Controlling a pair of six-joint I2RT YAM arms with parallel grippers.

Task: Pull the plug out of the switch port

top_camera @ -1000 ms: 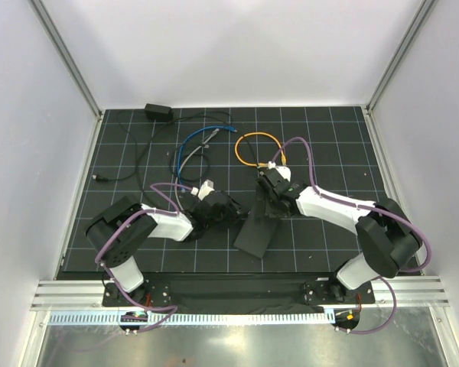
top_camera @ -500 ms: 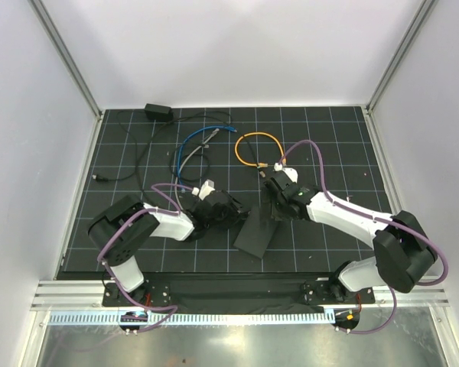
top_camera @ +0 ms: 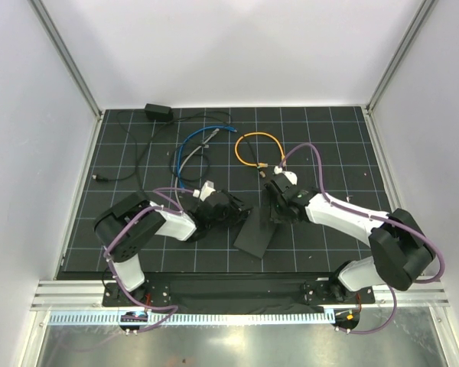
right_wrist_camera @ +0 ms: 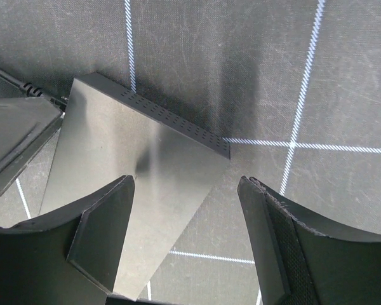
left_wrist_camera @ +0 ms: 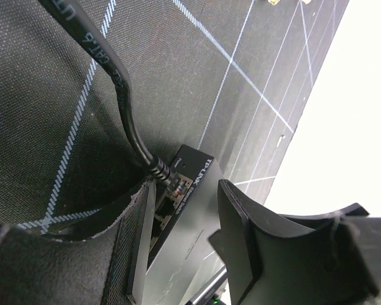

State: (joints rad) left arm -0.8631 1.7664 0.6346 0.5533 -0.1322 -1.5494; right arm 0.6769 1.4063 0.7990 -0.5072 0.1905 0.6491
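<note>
Left wrist view: the plug (left_wrist_camera: pixel 165 176) sits in the switch port (left_wrist_camera: pixel 178 189), just past the left claw (left_wrist_camera: pixel 189 198), its cable (left_wrist_camera: pixel 108 70) running straight away. Both claws are open and empty; the right claw (right_wrist_camera: pixel 185 183) hovers over the switch (right_wrist_camera: pixel 133 159).

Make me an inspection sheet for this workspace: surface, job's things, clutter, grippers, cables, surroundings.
Surface: black gridded mat, flat.
Job's things: flat black switch box lies between the arms; plug sits in its port.
Clutter: small black power adapter at the back edge, left of centre.
Grippers: left gripper open, astride the box's plug end; right gripper open above the box's top.
Cables: black cable runs from the plug; blue cable and orange cable loop loose behind.
Surroundings: white walls, metal frame posts.
</note>
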